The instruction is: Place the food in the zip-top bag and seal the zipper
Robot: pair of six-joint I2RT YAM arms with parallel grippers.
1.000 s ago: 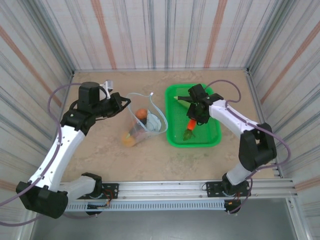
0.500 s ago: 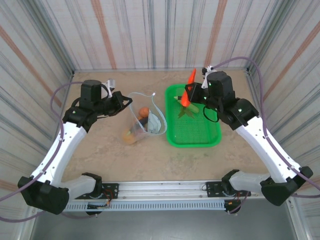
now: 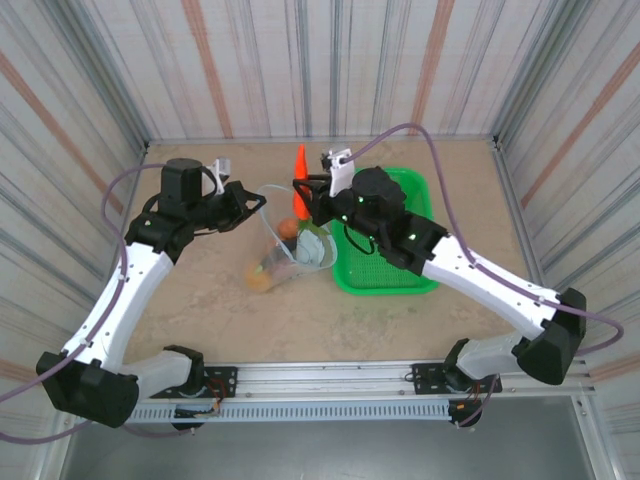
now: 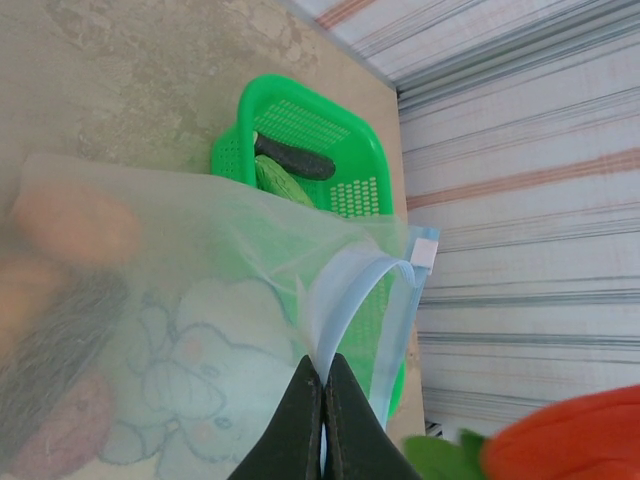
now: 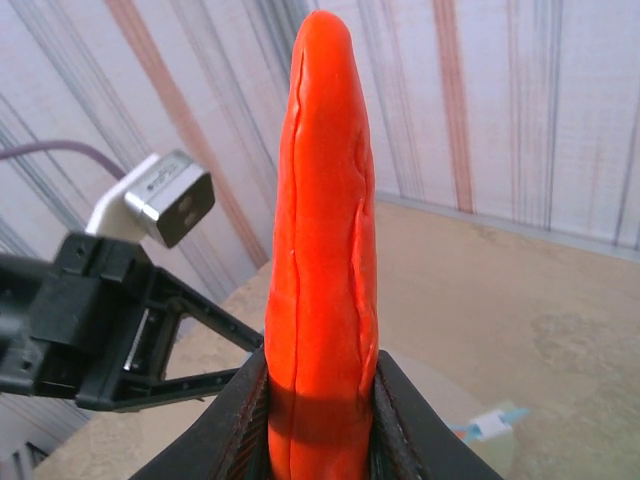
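The left tool (image 4: pixel 322 368), pinched shut on the blue-edged rim of the clear bag (image 4: pixel 190 300), lifts its mouth off the desk (image 3: pixel 200 310). The right tool (image 5: pixel 318 378) clamps an upright orange carrot (image 5: pixel 320 220) near the opening, beside the green basket (image 3: pixel 385 280).

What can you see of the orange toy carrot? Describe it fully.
The toy carrot is a glossy orange-red plastic cone with faint lengthwise grooves, standing tip up. The right hand is shut on its thick lower end, one black finger on each side, holding it near the zip-top bag's open mouth.
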